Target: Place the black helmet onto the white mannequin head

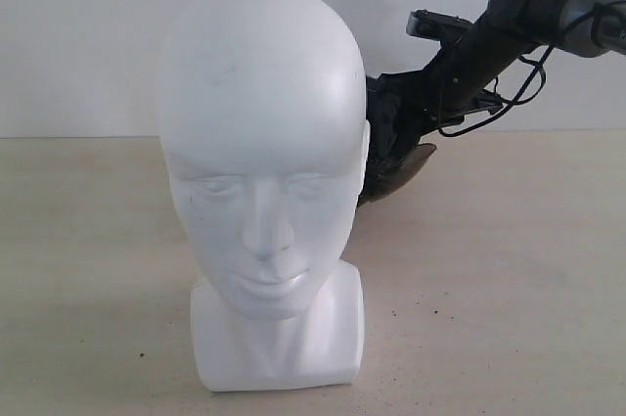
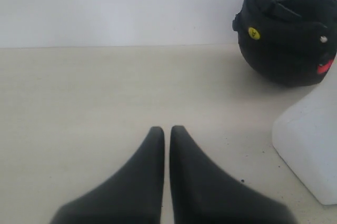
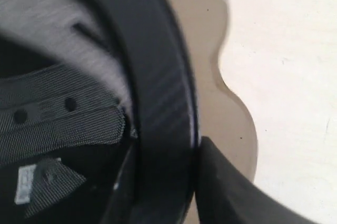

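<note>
We are holding the right gripper (image 3: 163,166) at the helmet's (image 2: 284,39) rim, clamp unclear, the helmet lying behind the head (image 1: 259,122), the left gripper (image 2: 167,129) idling pinched together, well apart.

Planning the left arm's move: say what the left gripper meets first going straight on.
Likely nothing near: ahead of the left gripper lies bare table, then the white wall. The black helmet and white mannequin head sit off its line; depth is unclear.

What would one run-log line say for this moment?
step: grasp; black helmet: on table behind white mannequin head; right claw: at its rim; left claw: shut
</note>
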{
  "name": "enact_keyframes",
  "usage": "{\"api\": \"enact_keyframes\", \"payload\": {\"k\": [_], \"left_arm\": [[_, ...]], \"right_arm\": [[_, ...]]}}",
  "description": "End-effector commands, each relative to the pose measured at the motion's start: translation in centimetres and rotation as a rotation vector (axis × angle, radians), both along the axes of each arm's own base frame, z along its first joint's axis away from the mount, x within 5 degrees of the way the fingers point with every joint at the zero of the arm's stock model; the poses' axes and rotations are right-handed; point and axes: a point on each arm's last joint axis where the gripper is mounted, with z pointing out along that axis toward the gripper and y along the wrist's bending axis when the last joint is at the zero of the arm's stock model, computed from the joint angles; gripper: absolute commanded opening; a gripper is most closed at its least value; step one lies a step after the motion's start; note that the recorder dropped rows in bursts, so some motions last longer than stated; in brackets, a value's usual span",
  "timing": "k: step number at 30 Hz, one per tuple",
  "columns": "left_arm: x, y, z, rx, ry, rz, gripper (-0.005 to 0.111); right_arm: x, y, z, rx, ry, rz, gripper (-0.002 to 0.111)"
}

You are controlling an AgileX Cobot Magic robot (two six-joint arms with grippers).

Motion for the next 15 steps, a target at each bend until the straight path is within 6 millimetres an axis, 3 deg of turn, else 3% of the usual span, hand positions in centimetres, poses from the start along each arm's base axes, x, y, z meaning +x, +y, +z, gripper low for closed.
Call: {"api": "enact_keyframes", "payload": {"k": [1,5,15], "left_arm": [[-0.02,-0.04,-0.08,-0.017,-0.001,-0.002,0.005],[-0.02,-0.04,-0.08,-0.017,-0.001,-0.002,0.005],[-0.02,-0.04,-0.08,-0.017,-0.001,-0.002,0.005]], "right_arm": [[0.08,-0.24,0.21,-0.017,-0.016,0.021,0.015],[0.08,-0.24,0.21,-0.017,-0.016,0.021,-0.001],[0.16,-1.09,0.29,-0.099,-0.007,-0.036,0.0]]}}
